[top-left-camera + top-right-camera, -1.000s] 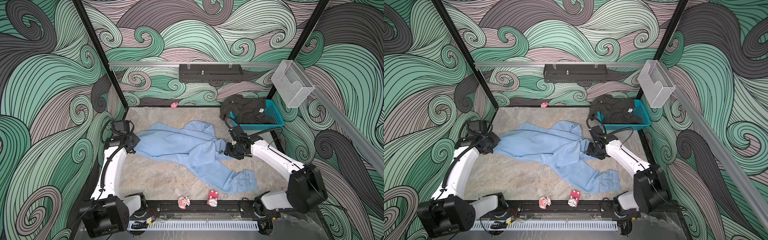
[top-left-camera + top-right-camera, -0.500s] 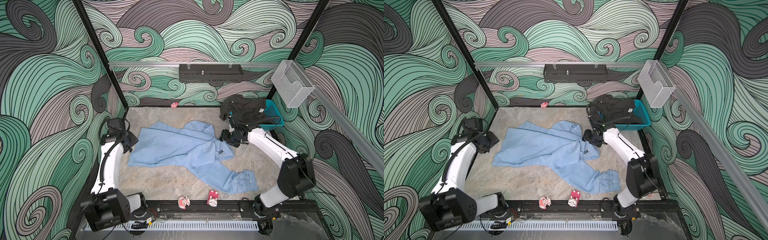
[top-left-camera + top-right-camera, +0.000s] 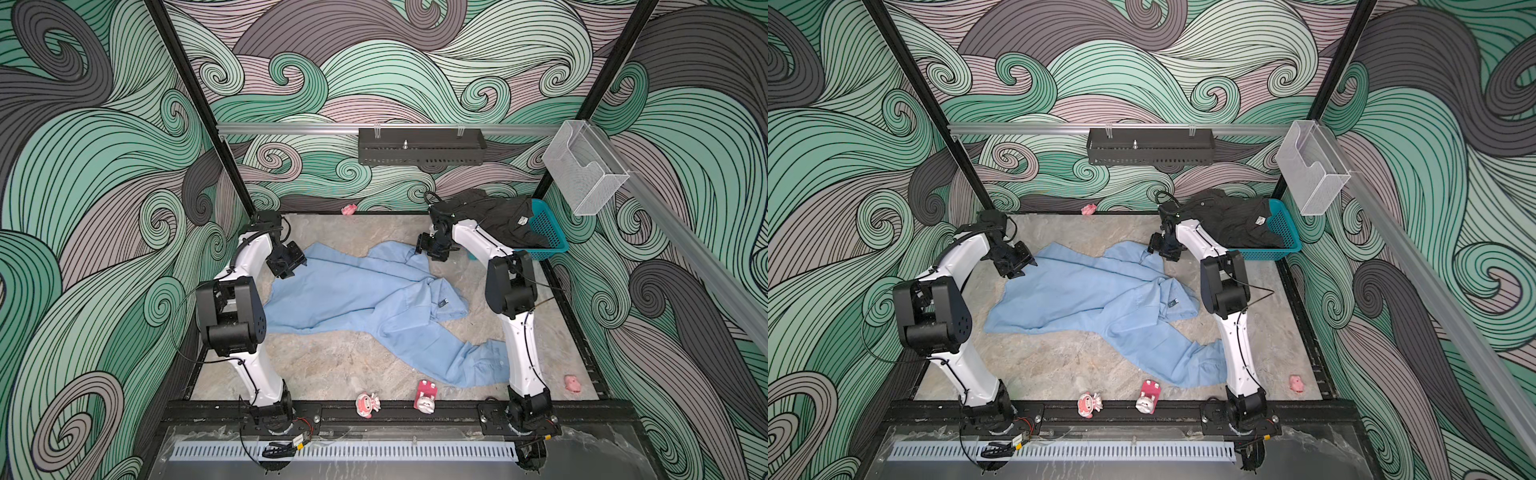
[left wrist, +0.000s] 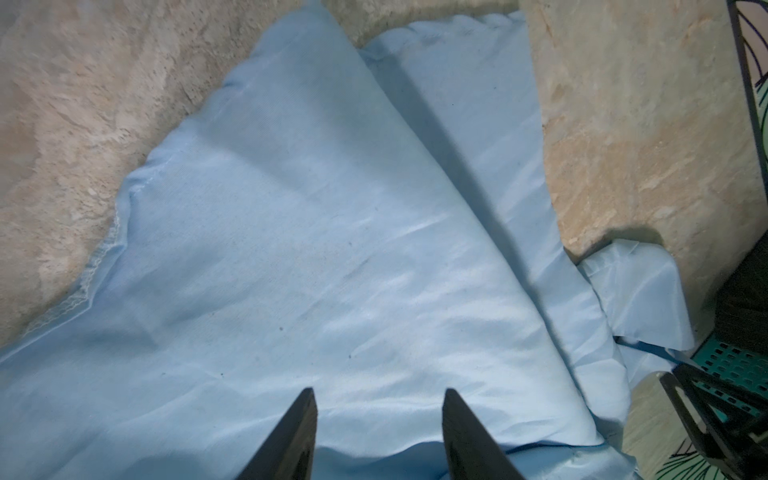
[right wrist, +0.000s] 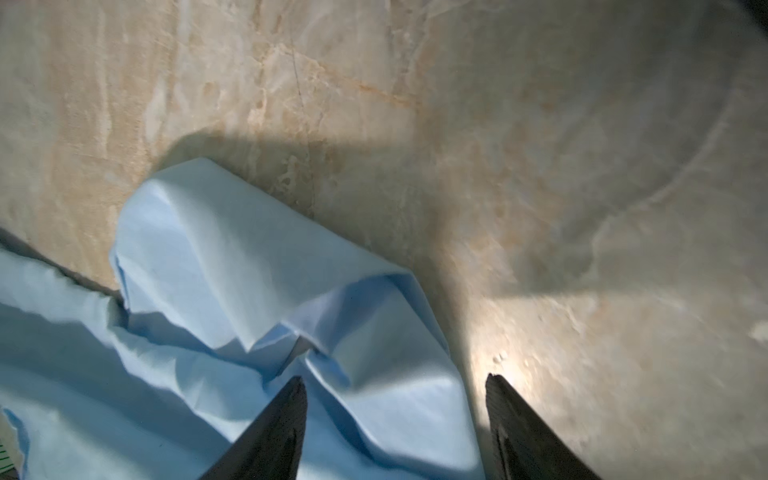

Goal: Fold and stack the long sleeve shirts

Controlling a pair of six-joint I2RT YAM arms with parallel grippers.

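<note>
Item, near edge of the bench [image 3: 332, 365]: three small pink figurines [image 3: 367, 405], no part of the work. Item, light blue long sleeve shirt [image 3: 365, 295]: lay unfolded and rumpled across the middle of the bench, one sleeve [image 3: 469, 365] trailing toward the near right, a small dark neck label [image 3: 443, 302] showing at the collar. Cloth judged light, soft and limp, likely to sag and crease when lifted. It would best be taken at a hem corner, shoulder seam or cuff, both sides together. Item, left gripper [image 4: 380, 392]: hung over the shirt's far left corner, jaws apart, nothing between them. Item, right gripper [image 5: 395, 378]: hung over the far right flap of blue cloth, jaws apart and empty. Item, dark charcoal long sleeve shirt [image 3: 498, 216]: heaped unfolded in and over the teal basket [image 3: 547, 230] at the far right corner. Judged equally soft, to be gripped by a raised fold.
</note>
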